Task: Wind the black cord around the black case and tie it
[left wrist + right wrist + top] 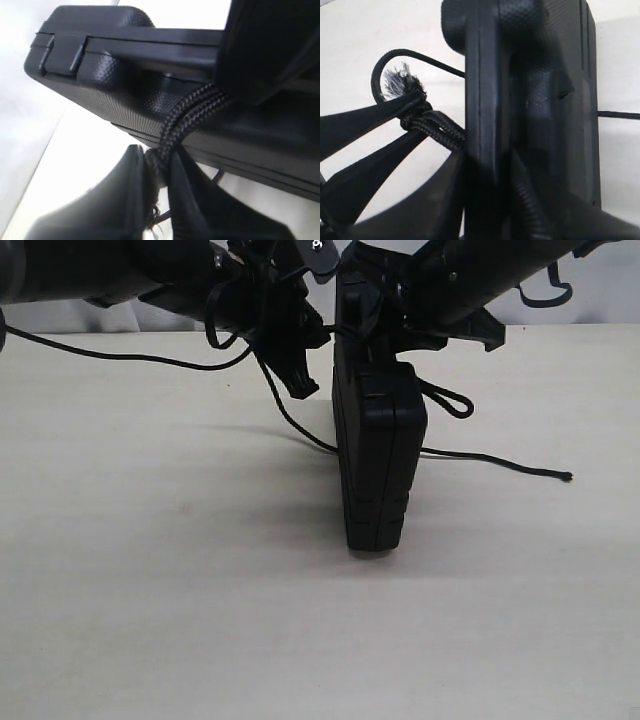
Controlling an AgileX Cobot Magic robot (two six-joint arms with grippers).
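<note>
Left gripper (160, 172) pinching black cord (192, 112); right gripper (490, 167) clamping upright black case (545, 75); both slanting inward.

Cream table (150, 620), whitish wall (615, 300).
Smooth, matte top filling the foreground, soft shadow near the middle; plain wall behind the far edge.

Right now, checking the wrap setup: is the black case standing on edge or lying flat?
Standing on edge. The black case rises tall and narrow from the table, thin side toward the exterior camera.
</note>
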